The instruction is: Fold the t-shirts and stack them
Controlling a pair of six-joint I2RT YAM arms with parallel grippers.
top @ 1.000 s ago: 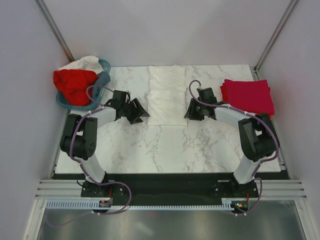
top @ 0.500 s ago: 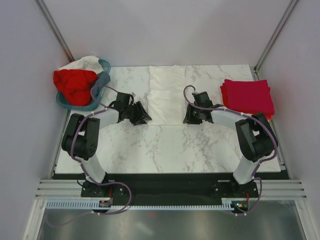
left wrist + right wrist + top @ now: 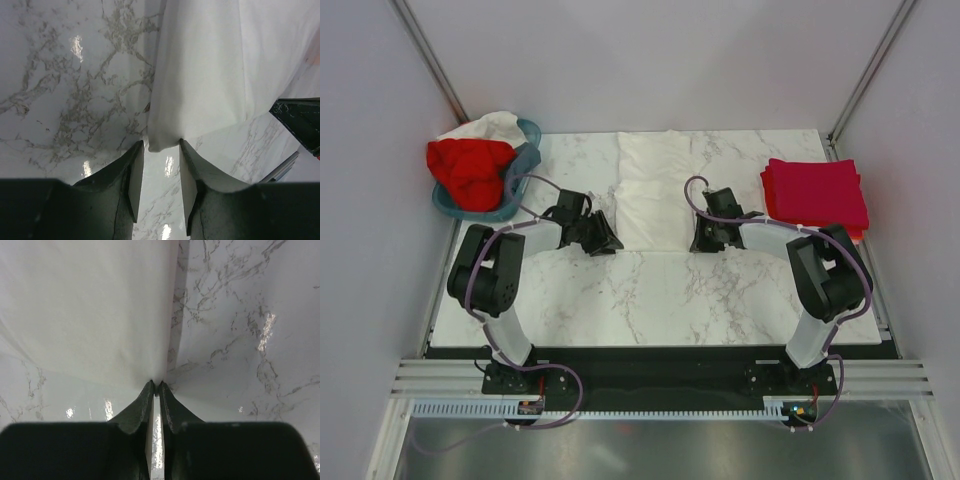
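Observation from the near edge, table dial read with 12 o'clock at the far wall. White t-shirt lies flat on the marble table as a long folded strip running from the centre out toward 12 o'clock. Left gripper sits low at the strip's 7 o'clock corner; right gripper sits low at its 5 o'clock corner, the two facing each other across the near hem. Left wrist view: the fingers stand apart with a clear gap, the shirt's corner poking in between the tips, cloth not yet pinched, marble showing through the gap below it. Right wrist view: the fingers are drawn almost together, only a thin slit between them, and the hem gathers to a point right at the tips, creases fanning out from there, so this pincer has the white t-shirt nipped at its edge. Stack of folded red t-shirts rests at about 2 o'clock, well apart from the white one. Teal basket stands at 10 o'clock on the table's left edge, holding a crumpled red t-shirt with a bunched white cloth behind it, toward the far wall.
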